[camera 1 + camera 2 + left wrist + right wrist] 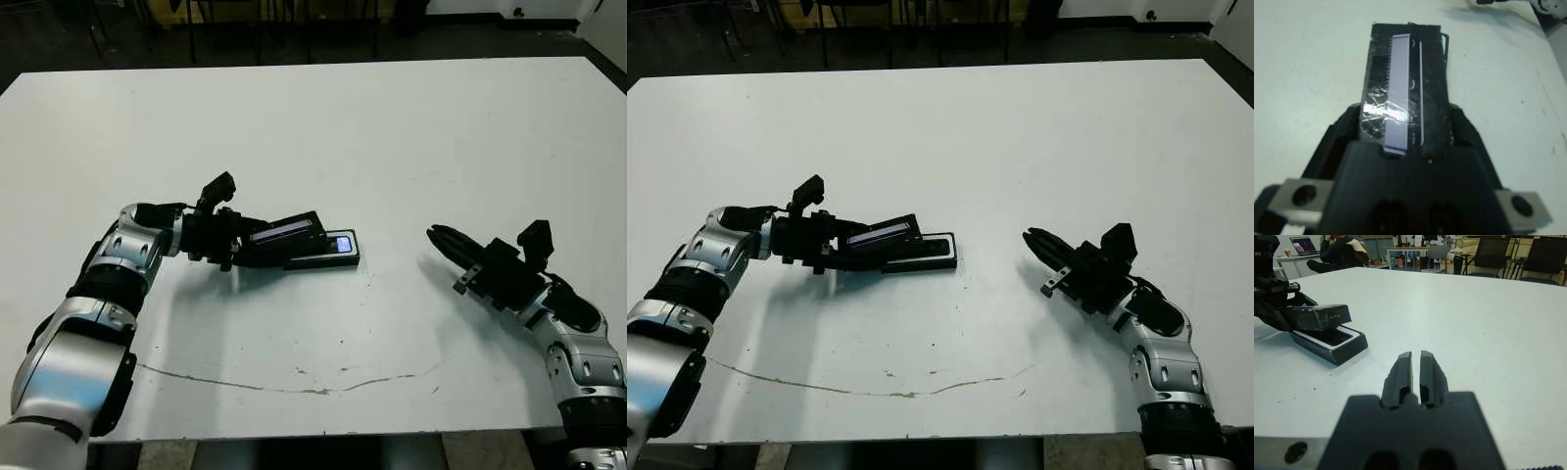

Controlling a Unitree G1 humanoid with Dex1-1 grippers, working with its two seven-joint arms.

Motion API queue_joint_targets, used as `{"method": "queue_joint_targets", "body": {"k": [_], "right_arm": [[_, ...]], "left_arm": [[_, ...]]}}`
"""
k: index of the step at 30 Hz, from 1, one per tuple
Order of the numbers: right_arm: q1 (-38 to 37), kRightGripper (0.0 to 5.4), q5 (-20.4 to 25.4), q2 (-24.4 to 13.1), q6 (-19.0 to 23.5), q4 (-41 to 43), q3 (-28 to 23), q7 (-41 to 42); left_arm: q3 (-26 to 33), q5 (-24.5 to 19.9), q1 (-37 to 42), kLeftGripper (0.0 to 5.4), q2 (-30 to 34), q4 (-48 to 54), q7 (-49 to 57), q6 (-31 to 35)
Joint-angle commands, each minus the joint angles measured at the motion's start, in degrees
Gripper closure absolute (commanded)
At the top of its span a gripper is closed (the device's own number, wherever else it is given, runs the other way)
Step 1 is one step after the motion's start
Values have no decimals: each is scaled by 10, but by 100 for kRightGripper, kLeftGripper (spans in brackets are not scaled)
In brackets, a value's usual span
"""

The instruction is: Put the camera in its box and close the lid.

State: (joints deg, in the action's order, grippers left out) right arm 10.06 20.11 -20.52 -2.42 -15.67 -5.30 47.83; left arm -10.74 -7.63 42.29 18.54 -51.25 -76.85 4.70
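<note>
Nearest us, the left gripper (230,243) pinches the flat black lid (284,235), tilted lengthwise over the white-lined black box (328,259) holding the slim camera (338,245); right gripper (446,243) pressed together, well apart.

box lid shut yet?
Not shut. The lid is tilted in the left tool, covering one end of the box; the camera shows.

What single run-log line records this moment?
left gripper: holds flat black lid with pale strip, tilted over white-lined black box | slim black camera: in box | right gripper: shut, empty, apart
</note>
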Motion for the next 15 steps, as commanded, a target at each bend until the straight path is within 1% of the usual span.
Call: {"method": "queue_joint_targets", "body": {"k": [1, 4, 7, 9, 12, 14, 15], "right_arm": [[-4, 540, -4, -4, 1, -5, -1, -1], [-4, 540, 0, -4, 12, -4, -1, -2], [5, 540, 7, 1, -10, -30, -4, 16], [5, 540, 2, 0, -16, -31, -3, 14], [7, 540, 9, -1, -11, -35, -4, 21], [3, 540, 4, -3, 7, -22, -2, 7], [0, 540, -3, -5, 6, -15, -1, -1]], "left_arm": [[0, 9, -16, 262, 2, -21, -7, 2], [5, 4, -19, 262, 0, -24, -19, -4], [8, 0, -24, 262, -1, -19, -32, -10], [8, -1, -27, 262, 0, -13, -33, -6], [12, -9, -34, 262, 0, -4, -36, -1], [19, -17, -43, 262, 0, 4, -38, -4], [22, -21, -46, 262, 0, 7, -40, -3]]}}
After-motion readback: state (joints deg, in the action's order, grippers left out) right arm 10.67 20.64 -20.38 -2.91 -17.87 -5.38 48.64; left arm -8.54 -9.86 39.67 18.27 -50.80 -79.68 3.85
